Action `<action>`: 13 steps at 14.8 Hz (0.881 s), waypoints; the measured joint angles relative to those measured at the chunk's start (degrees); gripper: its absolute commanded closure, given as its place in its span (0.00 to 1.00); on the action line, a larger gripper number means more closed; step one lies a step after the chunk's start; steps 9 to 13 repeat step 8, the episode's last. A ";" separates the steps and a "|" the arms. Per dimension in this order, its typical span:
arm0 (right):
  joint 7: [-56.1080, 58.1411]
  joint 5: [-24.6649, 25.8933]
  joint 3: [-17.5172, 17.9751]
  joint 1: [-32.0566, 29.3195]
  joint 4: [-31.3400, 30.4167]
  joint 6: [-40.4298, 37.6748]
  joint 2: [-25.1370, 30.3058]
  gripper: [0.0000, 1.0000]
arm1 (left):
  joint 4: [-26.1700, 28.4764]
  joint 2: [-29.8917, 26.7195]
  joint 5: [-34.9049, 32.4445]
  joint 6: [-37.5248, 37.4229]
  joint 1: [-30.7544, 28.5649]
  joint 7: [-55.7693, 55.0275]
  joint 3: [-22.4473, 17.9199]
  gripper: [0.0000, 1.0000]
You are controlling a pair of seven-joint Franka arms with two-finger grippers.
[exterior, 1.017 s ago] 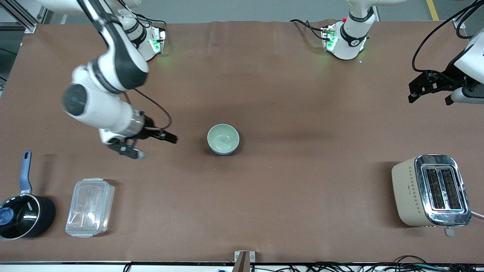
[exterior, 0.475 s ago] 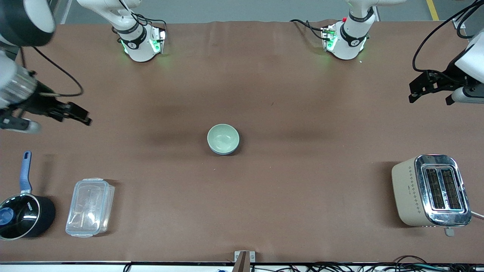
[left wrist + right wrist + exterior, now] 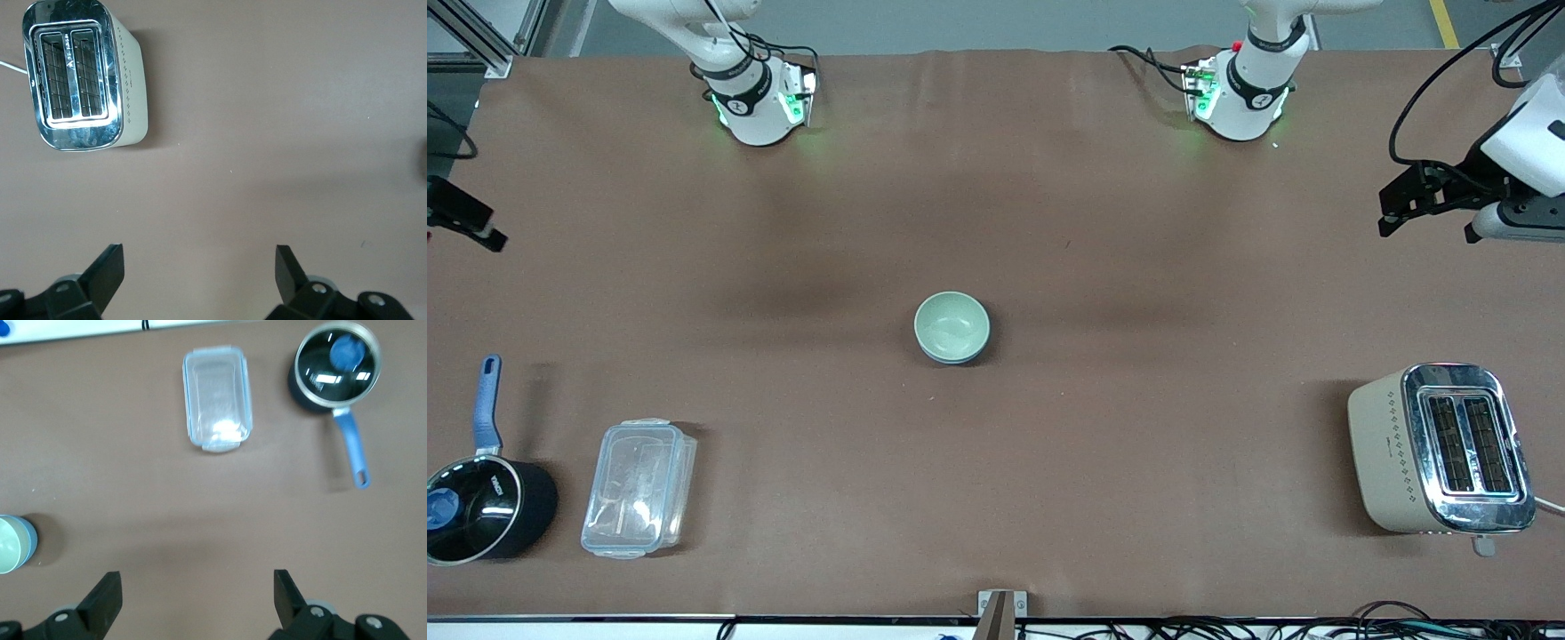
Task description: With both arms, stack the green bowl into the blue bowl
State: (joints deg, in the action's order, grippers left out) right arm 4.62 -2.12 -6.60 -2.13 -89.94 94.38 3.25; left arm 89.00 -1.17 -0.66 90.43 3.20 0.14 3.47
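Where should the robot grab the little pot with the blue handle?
Probably by the blue handle. It sticks straight out from the black saucepan, pointing away from the front camera, with bare table around it. A gripper could come straight down and pinch it across its narrow width. The round body looks too wide for the fingers.

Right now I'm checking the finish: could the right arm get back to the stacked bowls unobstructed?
Probably yes. The right pincer is open and empty, and bare table lies between it and the green bowl nested in the blue bowl.
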 measured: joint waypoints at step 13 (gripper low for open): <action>3.63 3.78 0.11 -0.34 1.66 -5.57 -0.71 0.00 | -0.06 0.00 0.00 -0.21 0.00 0.01 0.00 0.00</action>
